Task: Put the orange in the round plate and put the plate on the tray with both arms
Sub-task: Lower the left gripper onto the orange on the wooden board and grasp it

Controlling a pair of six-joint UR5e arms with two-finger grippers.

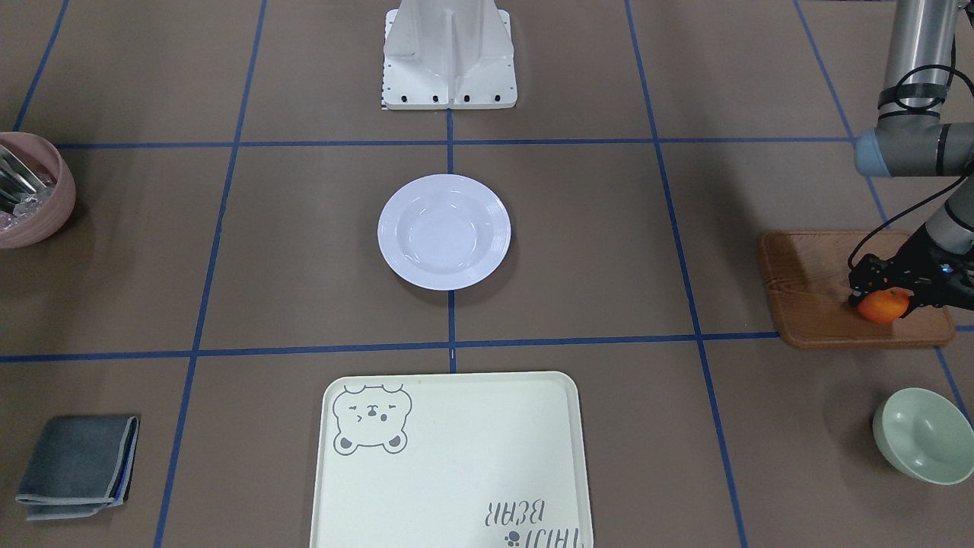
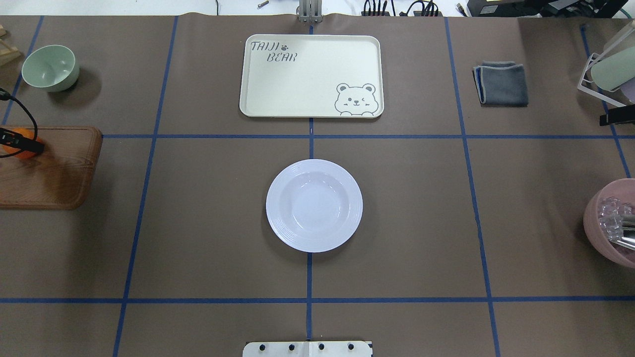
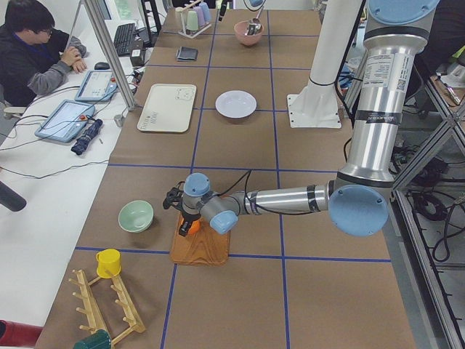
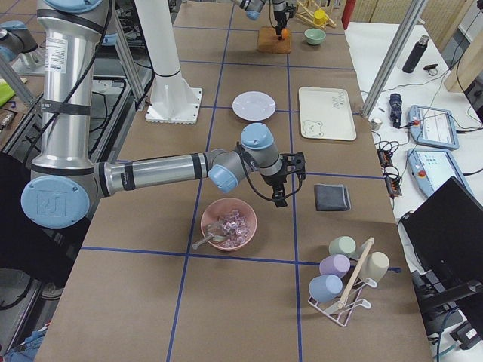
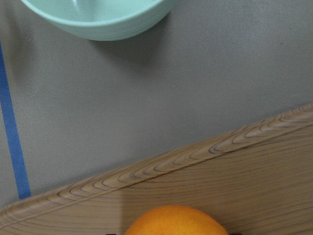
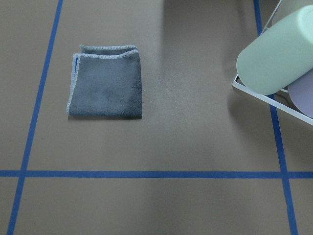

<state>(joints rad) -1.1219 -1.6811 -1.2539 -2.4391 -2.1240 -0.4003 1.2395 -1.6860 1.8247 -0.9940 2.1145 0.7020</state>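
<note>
The orange (image 1: 883, 307) lies on a brown wooden board (image 1: 814, 289) at the table's left end. My left gripper (image 1: 887, 295) is down over it, and its black fingers are at the fruit's sides, still mostly open but closing on the orange (image 5: 176, 223). The white round plate (image 2: 314, 205) stands bare at the table's middle. Beyond it lies the cream bear tray (image 2: 311, 74). My right gripper (image 4: 290, 179) hovers over the table's right end near the grey cloth. Only a black piece of it shows at the overhead view's edge, but it is open.
A mint-green bowl (image 2: 49, 67) stands just beyond the board. A folded grey cloth (image 2: 501, 83) lies at the far right, a cup rack (image 2: 610, 69) past it. A pink bowl (image 2: 610, 223) with clear pieces and cutlery sits at the right edge. The robot's base plate (image 2: 307, 348) is at the near edge.
</note>
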